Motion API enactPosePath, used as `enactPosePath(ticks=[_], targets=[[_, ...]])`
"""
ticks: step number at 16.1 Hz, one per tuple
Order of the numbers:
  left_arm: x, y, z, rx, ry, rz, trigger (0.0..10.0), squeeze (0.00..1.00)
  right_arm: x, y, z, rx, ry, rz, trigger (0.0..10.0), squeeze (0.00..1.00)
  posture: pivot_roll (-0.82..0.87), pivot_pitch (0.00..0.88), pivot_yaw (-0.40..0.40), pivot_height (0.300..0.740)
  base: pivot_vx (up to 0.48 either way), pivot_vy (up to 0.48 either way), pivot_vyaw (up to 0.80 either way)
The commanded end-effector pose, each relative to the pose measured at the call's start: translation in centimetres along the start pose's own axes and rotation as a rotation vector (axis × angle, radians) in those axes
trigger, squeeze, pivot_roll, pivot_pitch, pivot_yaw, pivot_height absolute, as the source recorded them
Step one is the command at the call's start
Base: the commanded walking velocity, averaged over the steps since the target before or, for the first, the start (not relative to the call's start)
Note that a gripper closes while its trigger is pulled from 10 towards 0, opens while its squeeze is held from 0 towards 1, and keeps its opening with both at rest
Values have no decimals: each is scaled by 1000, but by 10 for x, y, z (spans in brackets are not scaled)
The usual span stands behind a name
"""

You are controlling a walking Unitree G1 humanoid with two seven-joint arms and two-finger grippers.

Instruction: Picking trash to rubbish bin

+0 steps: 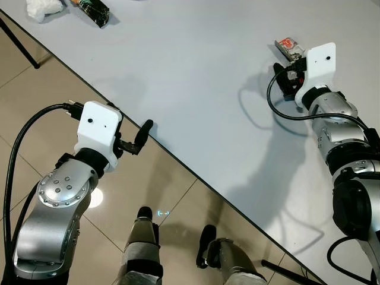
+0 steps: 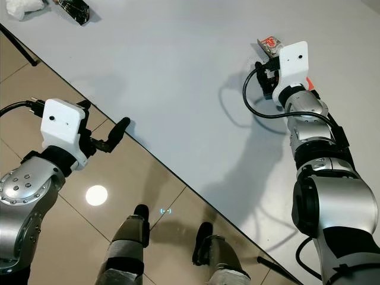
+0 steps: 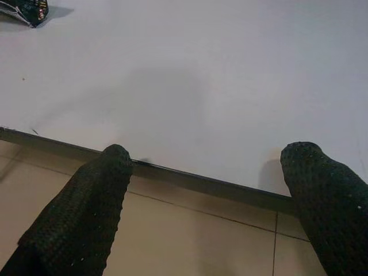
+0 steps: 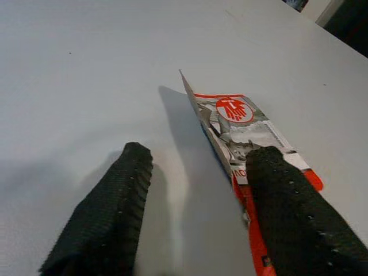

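My right gripper (image 4: pixel 195 190) rests on the table (image 1: pixel 196 77), fingers apart, one finger over the red-and-white wrapper (image 4: pixel 241 123) lying well in from the edge. My left gripper (image 3: pixel 213 195) hangs spread at the table's near edge above the floor (image 1: pixel 35 77). A dark packet (image 1: pixel 92 10) and crumpled white paper (image 1: pixel 43 8) lie by the far-left corner.

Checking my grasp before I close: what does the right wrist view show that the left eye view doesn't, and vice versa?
Right wrist view: the red-and-white wrapper lies on the table, under one finger of the open right pincer, not yet between the fingers.

Left eye view: the left pincer at the table's edge, plus a white wad and dark packet far across.

Both: the wrapper on the white table.
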State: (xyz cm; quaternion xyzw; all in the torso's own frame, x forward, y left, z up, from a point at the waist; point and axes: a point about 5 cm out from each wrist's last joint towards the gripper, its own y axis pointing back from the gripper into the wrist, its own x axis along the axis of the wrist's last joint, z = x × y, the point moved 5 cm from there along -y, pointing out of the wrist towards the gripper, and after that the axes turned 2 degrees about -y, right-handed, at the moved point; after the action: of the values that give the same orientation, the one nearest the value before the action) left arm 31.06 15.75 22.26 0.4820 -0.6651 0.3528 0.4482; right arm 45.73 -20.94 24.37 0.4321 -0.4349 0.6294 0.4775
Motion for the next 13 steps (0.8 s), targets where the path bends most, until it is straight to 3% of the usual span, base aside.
enactPosePath(ticks=[1,13], targets=[[1,4,6,-27,4,1,10000,0,-41,12,-6,19,-16,-141,0,0,674,478,-110,740,0,0,0],[2,1,8,-37,9,6,10000,0,-38,12,0,7,1,-123,0,0,667,467,-107,740,0,0,0]])
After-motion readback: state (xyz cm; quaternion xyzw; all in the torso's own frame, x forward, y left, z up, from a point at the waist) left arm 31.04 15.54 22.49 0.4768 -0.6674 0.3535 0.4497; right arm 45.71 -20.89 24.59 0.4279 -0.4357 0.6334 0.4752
